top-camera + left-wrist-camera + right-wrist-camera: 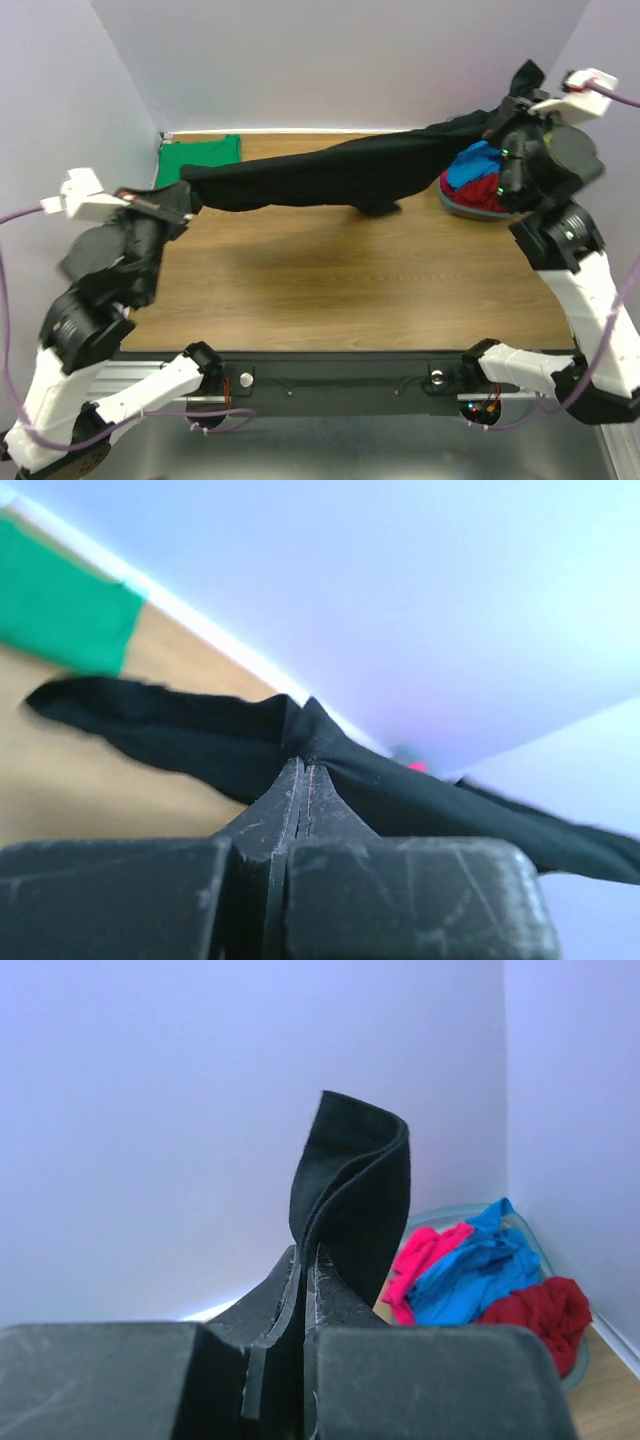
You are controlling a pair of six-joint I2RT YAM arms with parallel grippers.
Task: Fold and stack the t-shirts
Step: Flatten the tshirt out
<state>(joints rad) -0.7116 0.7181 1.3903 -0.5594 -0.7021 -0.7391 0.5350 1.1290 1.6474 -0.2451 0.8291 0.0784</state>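
A black t-shirt [330, 170] hangs stretched in the air across the back of the table, held at both ends. My left gripper [183, 200] is shut on its left end; in the left wrist view the cloth [200, 735] runs out from the closed fingertips [303, 765]. My right gripper [520, 100] is shut on its right end, high at the back right; a flap of the black cloth [355, 1180] sticks up from the fingers. A folded green t-shirt [200, 157] lies flat at the back left corner. Red, blue and pink t-shirts [478, 180] lie bunched in a tub.
The grey-blue tub [540, 1250] with the loose shirts stands at the back right, under my right arm. Pale walls close the table at the back and sides. Bare wood [340, 290] fills the middle and front.
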